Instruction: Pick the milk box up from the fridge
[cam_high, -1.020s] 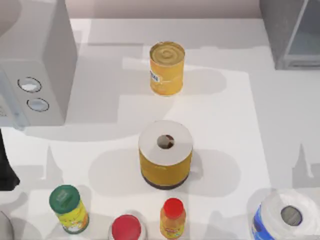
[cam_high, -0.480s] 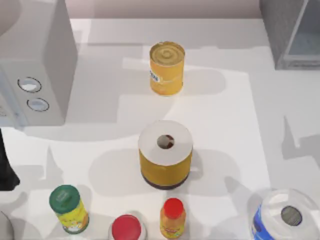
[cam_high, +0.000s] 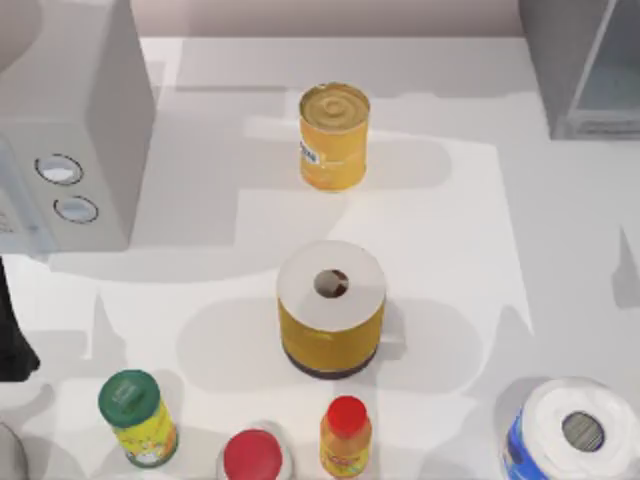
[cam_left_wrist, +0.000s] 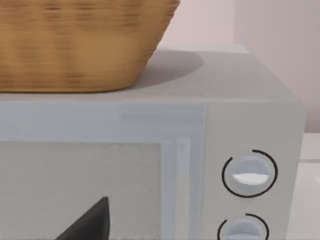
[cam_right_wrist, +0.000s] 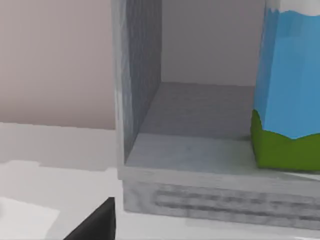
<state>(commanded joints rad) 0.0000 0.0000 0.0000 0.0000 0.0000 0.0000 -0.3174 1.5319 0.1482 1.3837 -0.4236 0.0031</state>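
Note:
The milk box (cam_right_wrist: 290, 95) stands upright on the fridge's floor in the right wrist view, with light blue sides and a green base band. The fridge (cam_right_wrist: 140, 75) is open toward that camera, its grey side wall and front sill in sight. A dark part of my right gripper (cam_right_wrist: 95, 222) lies short of the sill, apart from the milk box. In the top view the fridge (cam_high: 560, 60) sits at the far right corner. My left arm (cam_high: 10, 335) is parked at the left edge, and a dark part of my left gripper (cam_left_wrist: 87, 225) faces the microwave.
A grey microwave (cam_high: 70, 130) with two dials stands at the left, a wicker basket (cam_left_wrist: 75, 45) on it. A yellow can (cam_high: 334, 135), a yellow roll (cam_high: 331, 305), small bottles (cam_high: 345, 435) and a blue-wrapped paper roll (cam_high: 572, 430) stand on the table.
The shadow on the table's right side has slid toward the right edge, and the blue-wrapped roll is now fully lit. No object on the table has moved.

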